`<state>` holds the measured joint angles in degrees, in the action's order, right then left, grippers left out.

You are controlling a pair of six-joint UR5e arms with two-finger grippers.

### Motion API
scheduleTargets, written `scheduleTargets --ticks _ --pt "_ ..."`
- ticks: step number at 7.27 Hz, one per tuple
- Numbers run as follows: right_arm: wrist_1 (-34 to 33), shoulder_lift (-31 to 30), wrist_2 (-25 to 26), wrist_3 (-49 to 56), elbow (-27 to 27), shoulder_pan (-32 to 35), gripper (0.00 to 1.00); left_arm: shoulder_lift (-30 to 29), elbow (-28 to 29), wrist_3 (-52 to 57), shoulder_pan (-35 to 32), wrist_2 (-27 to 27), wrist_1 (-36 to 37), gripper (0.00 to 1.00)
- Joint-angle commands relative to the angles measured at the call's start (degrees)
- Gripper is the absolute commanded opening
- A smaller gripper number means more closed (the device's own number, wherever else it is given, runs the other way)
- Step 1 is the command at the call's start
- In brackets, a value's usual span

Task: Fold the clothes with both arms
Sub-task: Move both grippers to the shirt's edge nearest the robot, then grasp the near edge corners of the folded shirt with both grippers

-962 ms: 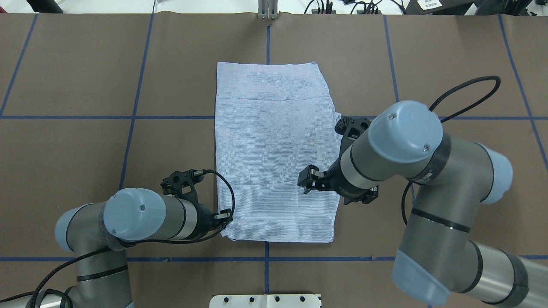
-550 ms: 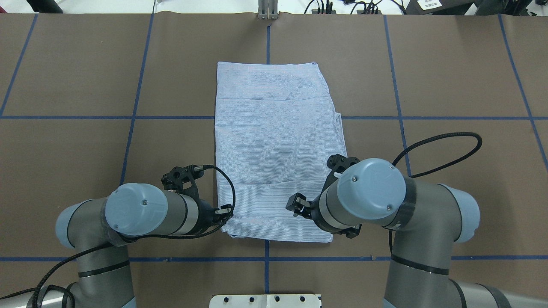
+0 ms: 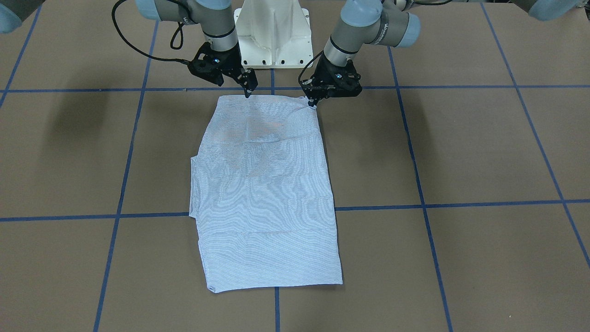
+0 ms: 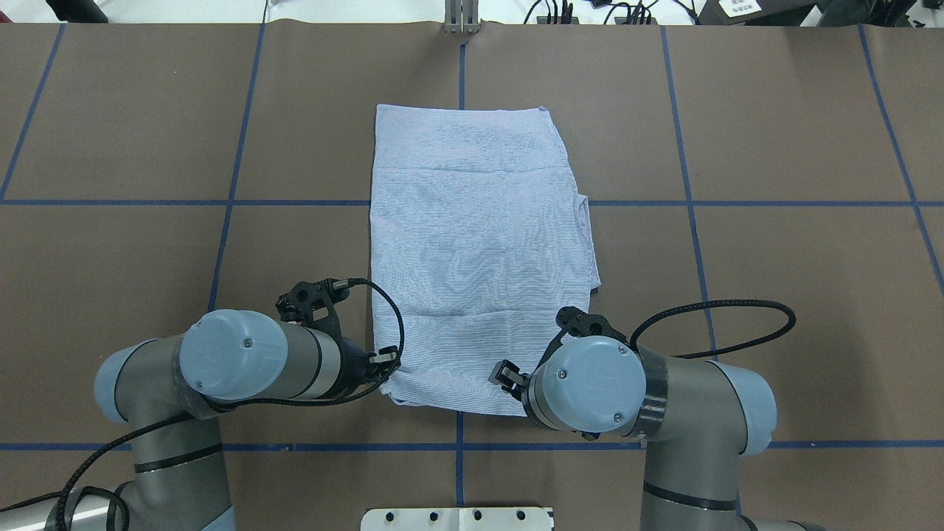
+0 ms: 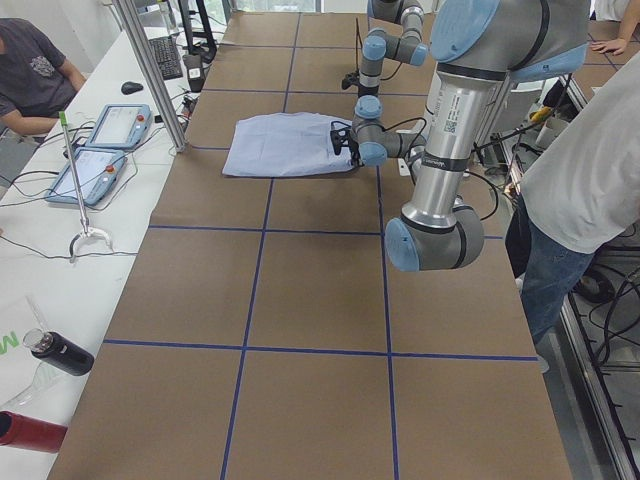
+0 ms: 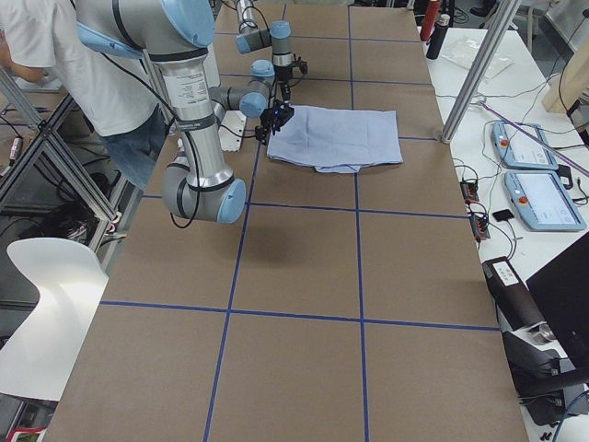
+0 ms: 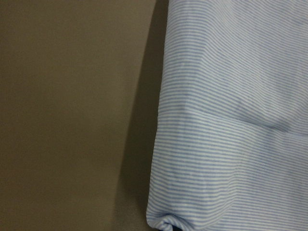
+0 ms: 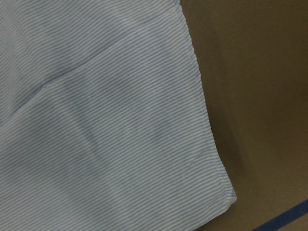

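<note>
Bright, even overhead light. Soft shadows on the bench [image 3: 69, 115]. The shirt [image 4: 472, 243] stripes show moiré ripples in overhead and front views. Wrist views dimmer, slightly soft, dark shadow along shirt edge.

Bare tabletop [image 4: 774, 133] lies open left, right and beyond the shirt [image 4: 472, 243]. At its near edge my left end effector [image 4: 383, 363] sits at one corner, my right end effector [image 4: 505, 374] over the hem; a stretch of hem between them is free. Behind, my arms [image 4: 236, 361], a cable loop [image 4: 737, 302] and the white base [image 4: 457, 518] crowd the way.
</note>
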<state>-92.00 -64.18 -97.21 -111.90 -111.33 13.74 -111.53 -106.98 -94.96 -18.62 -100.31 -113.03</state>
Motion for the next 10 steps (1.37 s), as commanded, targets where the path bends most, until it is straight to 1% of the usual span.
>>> scheduleTargets --ticks 1,4,9,10 --pt "0.07 0.55 0.26 -0.95 2.6 -0.21 1.0 0.0 0.02 0.03 -0.1 0.03 0.0 0.0" --pt "-0.02 3.44 0.35 -1.13 5.94 -0.21 1.0 -0.36 0.02 -0.05 -0.19 0.03 0.0 0.0" --pt "-0.1 3.45 0.26 -1.31 6.04 -0.3 1.0 -0.44 0.02 0.03 -0.63 0.03 0.0 0.0" --pt "-0.02 3.54 0.18 -1.13 6.74 -0.3 1.0 -0.44 0.02 0.03 -0.72 0.03 0.0 0.0"
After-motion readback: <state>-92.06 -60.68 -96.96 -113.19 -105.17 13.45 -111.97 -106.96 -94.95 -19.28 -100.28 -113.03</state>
